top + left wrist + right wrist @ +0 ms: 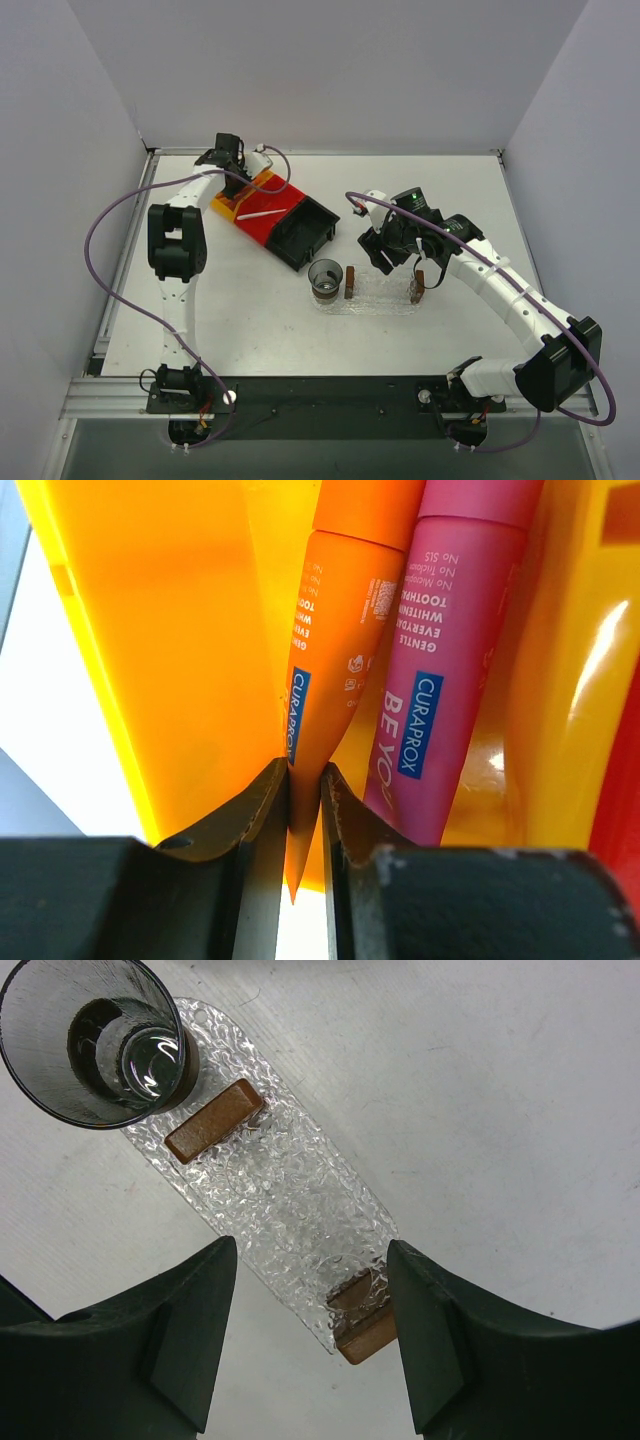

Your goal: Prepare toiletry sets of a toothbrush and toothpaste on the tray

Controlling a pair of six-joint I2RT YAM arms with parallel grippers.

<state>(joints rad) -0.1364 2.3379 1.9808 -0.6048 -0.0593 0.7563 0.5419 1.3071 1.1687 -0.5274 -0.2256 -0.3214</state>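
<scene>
Left tool pinches the thin crimped tail of the orange toothpaste tube, jaws narrow with a finger on each flat face, down inside the orange bin. The magenta tube lies just right of the tool, close against the orange one. With so little tail in the grip, I'd squeeze firmly and lift straight and slowly, lest the tube swing or drag its neighbour. The toothbrush waits in the red bin next along. Right tool hangs wide and empty above the tray.
</scene>
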